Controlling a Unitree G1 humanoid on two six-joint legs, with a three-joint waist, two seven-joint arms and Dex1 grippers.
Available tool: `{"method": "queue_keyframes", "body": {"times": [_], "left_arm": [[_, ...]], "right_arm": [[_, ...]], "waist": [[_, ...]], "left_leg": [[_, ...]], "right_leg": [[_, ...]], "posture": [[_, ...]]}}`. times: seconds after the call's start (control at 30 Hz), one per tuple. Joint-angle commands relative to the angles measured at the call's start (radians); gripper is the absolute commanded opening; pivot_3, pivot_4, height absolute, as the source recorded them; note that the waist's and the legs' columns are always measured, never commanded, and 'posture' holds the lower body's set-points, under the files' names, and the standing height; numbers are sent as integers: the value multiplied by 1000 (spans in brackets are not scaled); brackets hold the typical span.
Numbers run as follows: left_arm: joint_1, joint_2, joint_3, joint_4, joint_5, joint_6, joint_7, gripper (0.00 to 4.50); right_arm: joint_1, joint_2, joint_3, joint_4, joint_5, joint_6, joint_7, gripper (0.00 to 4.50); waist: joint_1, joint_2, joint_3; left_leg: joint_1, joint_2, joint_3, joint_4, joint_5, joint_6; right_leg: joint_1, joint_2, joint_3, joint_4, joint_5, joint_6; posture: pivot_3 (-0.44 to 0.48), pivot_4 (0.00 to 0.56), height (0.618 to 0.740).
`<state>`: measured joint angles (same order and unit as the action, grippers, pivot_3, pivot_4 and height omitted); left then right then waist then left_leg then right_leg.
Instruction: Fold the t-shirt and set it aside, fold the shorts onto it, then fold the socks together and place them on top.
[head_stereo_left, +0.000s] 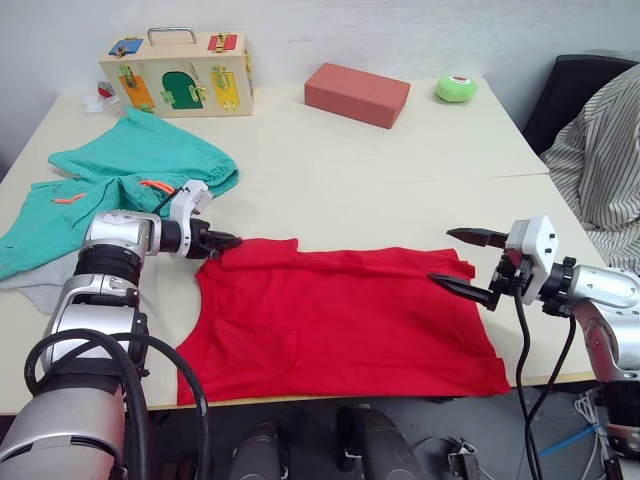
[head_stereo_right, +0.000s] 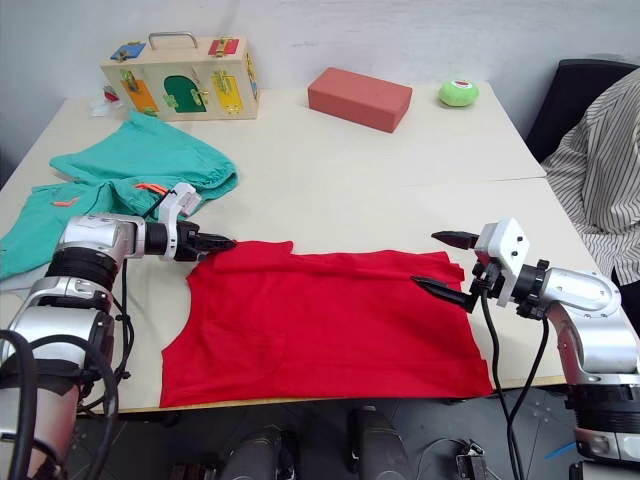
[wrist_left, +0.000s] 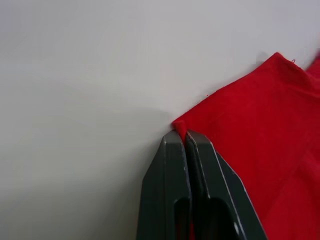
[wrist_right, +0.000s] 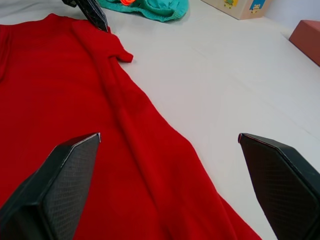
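The red t-shirt lies spread flat near the table's front edge. My left gripper is shut on the shirt's far left corner, and the left wrist view shows the red edge pinched between its fingertips. My right gripper hovers wide open at the shirt's far right corner, its fingers holding nothing. The teal shorts with an orange drawstring lie crumpled at the left of the table. A patch of light grey cloth, the socks, shows under the shorts' near edge.
At the back of the table stand a wooden latch box, a red brick-shaped block and a green round object. A striped cloth lies draped at the right beside a black chair.
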<state>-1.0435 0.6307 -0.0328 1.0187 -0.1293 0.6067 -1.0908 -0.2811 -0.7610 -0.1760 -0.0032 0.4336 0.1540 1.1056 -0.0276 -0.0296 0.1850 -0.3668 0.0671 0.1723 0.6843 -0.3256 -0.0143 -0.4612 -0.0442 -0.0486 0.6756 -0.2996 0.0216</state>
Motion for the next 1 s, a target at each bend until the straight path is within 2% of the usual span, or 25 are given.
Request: {"method": "queue_keyframes", "body": {"times": [0.03, 0.3, 0.47, 0.57, 0.67, 0.83, 1.0], "left_arm": [[42, 14, 85, -96, -76, -128, -79, 8], [213, 19, 175, -302, -183, -334, -229, 8], [333, 52, 163, -406, -175, -439, -287, 8], [358, 59, 177, -419, -170, -462, -251, 8], [346, 61, 185, -371, -148, -498, -177, 8], [331, 53, 175, -310, -123, -570, -133, 8], [262, 48, 155, -185, -73, -503, -27, 8]], "right_arm": [[9, -1, -45, 2, 19, -21, -4, 4500], [27, 3, -46, 15, 17, -34, -7, 4500], [43, 2, -48, 17, 19, -35, -12, 4500], [50, 0, -48, 17, 19, -33, -10, 4500], [50, 3, -45, 21, 17, -34, -10, 4500], [41, 8, -35, 27, 13, -34, -9, 4500], [37, 10, -33, 31, 11, -35, -10, 4500]], "waist": [[0, 0, 0], [-2, 0, 0], [-1, 0, 0], [-1, 0, 0], [1, 0, 0], [0, 0, 0], [0, 0, 0]], "left_leg": [[-1, 1, 0, 0, 0, 0], [0, 1, 0, 0, 0, 0], [0, 2, 0, 0, 0, 0], [0, 2, 0, 0, 0, 0], [-1, 1, -1, 0, 0, 1], [-1, 1, -1, 0, 0, 1], [-1, 0, -1, 0, 0, 1]], "right_leg": [[0, 0, 0, 0, 0, 0], [0, 0, 0, 0, 0, 0], [0, 0, 0, 0, 0, 0], [0, 0, 0, 0, 0, 0], [0, 0, 0, 0, 0, 0], [0, 0, 0, 0, 0, 0], [0, 0, 0, -1, 0, 0]], "posture": [[0, 150, 740], [0, 150, 740], [0, 150, 740], [0, 150, 740], [0, 150, 740], [0, 150, 740], [0, 150, 740]]}}
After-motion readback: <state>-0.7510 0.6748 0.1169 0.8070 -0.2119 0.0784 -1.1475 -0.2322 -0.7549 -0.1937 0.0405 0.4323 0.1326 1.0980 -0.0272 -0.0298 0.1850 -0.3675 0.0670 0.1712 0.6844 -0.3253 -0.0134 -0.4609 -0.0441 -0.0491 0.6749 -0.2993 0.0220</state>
